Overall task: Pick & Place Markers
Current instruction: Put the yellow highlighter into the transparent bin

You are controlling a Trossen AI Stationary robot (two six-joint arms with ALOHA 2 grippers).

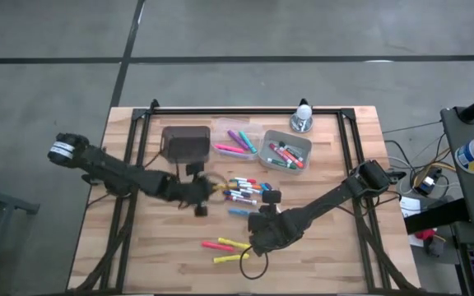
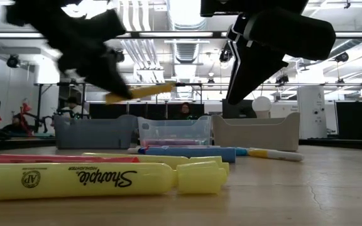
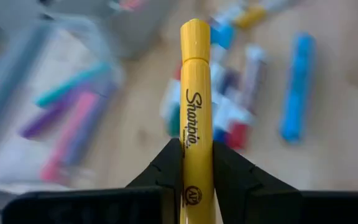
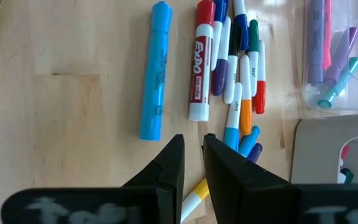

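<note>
My left gripper (image 1: 204,191) hovers left of the marker pile (image 1: 241,191) and is shut on a yellow highlighter (image 3: 196,81). In the low view that yellow highlighter (image 2: 140,93) hangs in the air in front of the bins. My right gripper (image 4: 193,146) is shut and empty. It hovers over the near end of the pile, beside a blue highlighter (image 4: 154,74) and a red-capped white marker (image 4: 201,62) that lie flat on the wood. A pink highlighter and two yellow ones (image 1: 230,258) lie near the table's near edge. My left gripper pinches the yellow highlighter's barrel (image 3: 196,134) between its two fingers (image 3: 166,165), on the half away from the cap. The marker lies along the fingers and sticks out forward, cap end first. It is lifted clear of the table, roughly level.
Three bins stand in a row at the far side: a dark one (image 1: 186,141), a clear one (image 1: 237,144) holding pink, purple and teal markers, and a grey one (image 1: 285,152) holding more. A white domed object (image 1: 303,115) sits at the far edge. Bare wood (image 1: 336,247) lies near right.
</note>
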